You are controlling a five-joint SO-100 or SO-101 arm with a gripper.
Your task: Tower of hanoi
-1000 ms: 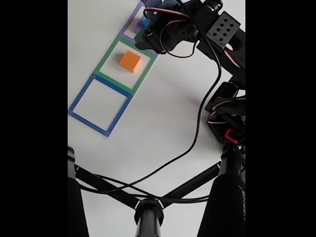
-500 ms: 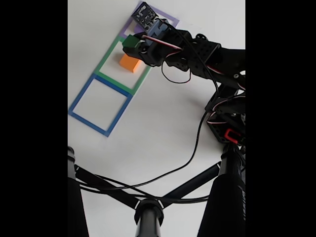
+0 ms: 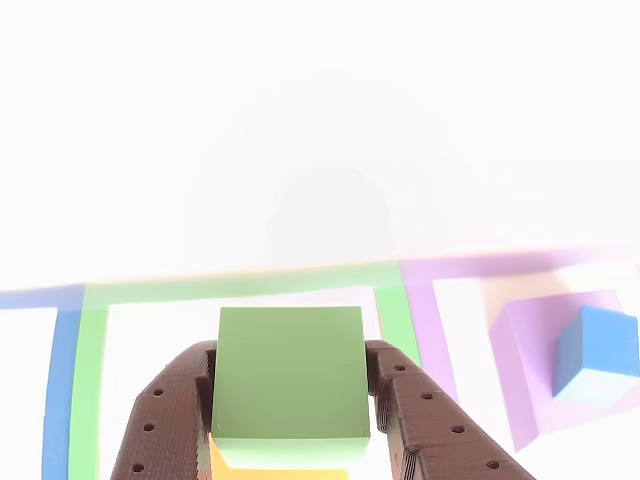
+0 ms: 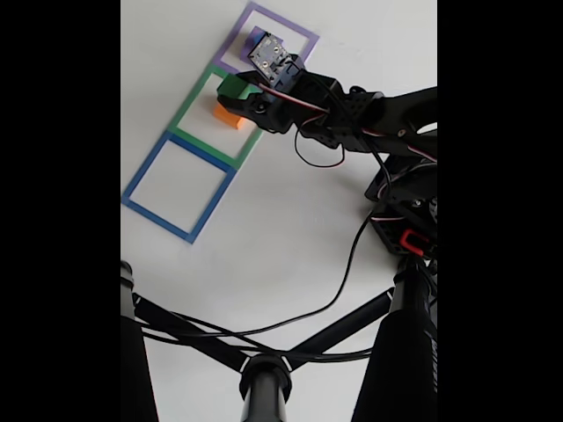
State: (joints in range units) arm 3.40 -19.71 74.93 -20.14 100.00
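Claw clamped on the green cube, one dark brown finger pressed against each side in the other view. Held above the orange cube, of which just a sliver peeks out directly beneath the green one; cannot tell whether the two touch. Seen in the fixed view as the same claw with green cube over the orange cube, inside the green square outline, toward the far left corner of the white desk. To the right in the other view, small blue cube seated on the pale-purple slab, within the purple square outline. Blue square outline lying next to the green one, nearer the camera in the fixed view, bare inside. Black cable draped over the desk from the arm.
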